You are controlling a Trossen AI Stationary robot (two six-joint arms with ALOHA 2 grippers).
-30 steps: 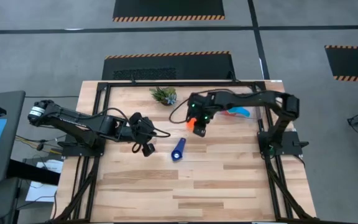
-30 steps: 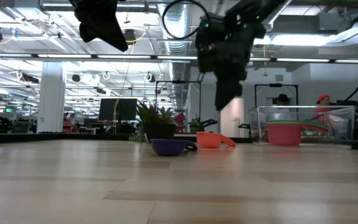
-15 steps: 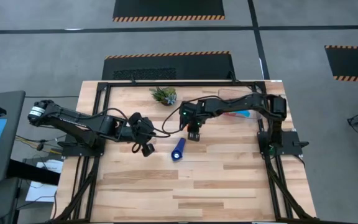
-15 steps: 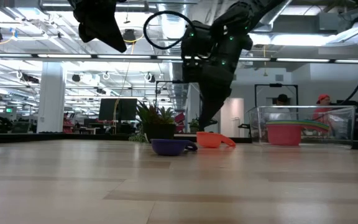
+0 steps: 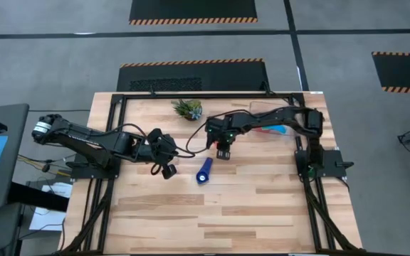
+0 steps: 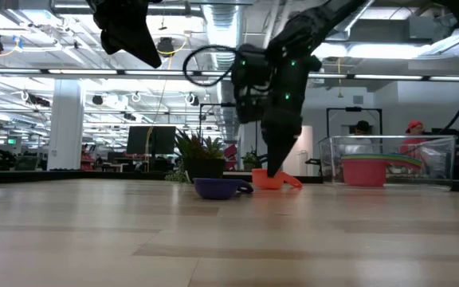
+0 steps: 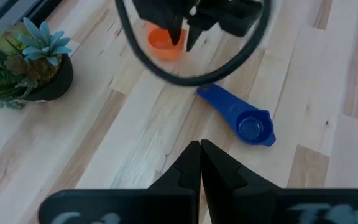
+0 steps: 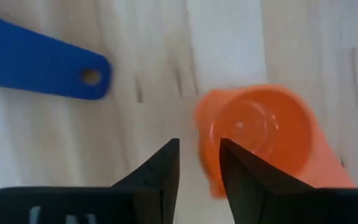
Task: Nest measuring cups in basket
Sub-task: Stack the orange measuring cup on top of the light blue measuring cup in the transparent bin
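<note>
An orange measuring cup (image 8: 260, 134) stands upright on the table (image 5: 262, 199), also seen in the low view (image 6: 271, 180) and the left wrist view (image 7: 165, 42). My right gripper (image 8: 197, 149) is open right above it (image 6: 276, 166), and its body hides the cup in the high view (image 5: 223, 151). A blue measuring cup (image 5: 203, 173) lies nearby on the table (image 7: 241, 118). The clear basket (image 6: 389, 163) at the far right holds nested cups. My left gripper (image 5: 168, 171) hangs shut above the table, left of the blue cup. My right gripper comes from above, pointing steeply down. One finger (image 8: 235, 163) is over the orange cup's bowl and the other is outside its wall (image 8: 205, 134), on the side away from the handle. Whether either finger touches the cup, I cannot tell. The cup stands on the table.
A small potted plant (image 5: 188, 109) stands at the far edge, left of the orange cup. The near half of the table is bare wood. The right arm reaches over the basket (image 5: 280, 129).
My right gripper has come down and a little toward the table's left onto the orange cup, rolling its wrist as it sank. It now covers the cup in the high view. Both cups have stayed in place.
</note>
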